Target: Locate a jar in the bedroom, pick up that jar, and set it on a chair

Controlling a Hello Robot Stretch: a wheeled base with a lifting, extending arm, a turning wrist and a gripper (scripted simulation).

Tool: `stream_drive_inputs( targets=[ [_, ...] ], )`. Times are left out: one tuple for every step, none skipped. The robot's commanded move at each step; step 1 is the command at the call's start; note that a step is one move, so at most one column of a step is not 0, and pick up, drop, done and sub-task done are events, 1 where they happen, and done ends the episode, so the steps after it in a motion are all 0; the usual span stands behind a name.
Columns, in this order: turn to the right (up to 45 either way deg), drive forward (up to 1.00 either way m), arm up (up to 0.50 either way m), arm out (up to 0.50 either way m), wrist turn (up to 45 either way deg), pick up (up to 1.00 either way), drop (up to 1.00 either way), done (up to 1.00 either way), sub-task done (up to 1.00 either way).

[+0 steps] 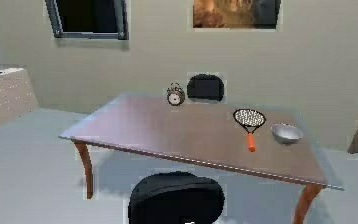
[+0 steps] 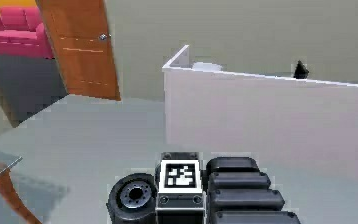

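Two black chairs stand at a brown wooden table point(image 1: 157, 130): one chair point(image 1: 175, 200) at its near side, the other chair point(image 1: 205, 88) at its far side. On the tabletop are an alarm clock point(image 1: 175, 95), a tennis racket with an orange handle point(image 1: 250, 125) and a grey bowl point(image 1: 286, 132). In the arm side view the gripper's dark body point(image 2: 134, 196) sits at the bottom edge, left of a white marker square point(image 2: 182, 177) on the drawn-in arm. Its far end is hard to make out, so I cannot tell whether it holds anything.
A dark window point(image 1: 87, 18) and a framed picture point(image 1: 236, 12) hang on the far wall. A beige object point(image 1: 9, 93) stands at the forward view's left. To the side are a brown door point(image 2: 82, 48), a pink sofa point(image 2: 17, 35), a white low wall point(image 2: 257, 110) and grey open floor.
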Motion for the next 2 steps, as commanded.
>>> stream_drive_inputs(
  targets=[
    [-45.0, 0.00, 0.00, 0.00, 0.0, 0.00, 0.00, 0.00, 0.00],
    [-30.0, 0.00, 0.00, 0.00, 0.0, 0.00, 0.00, 0.00, 0.00]
  ],
)
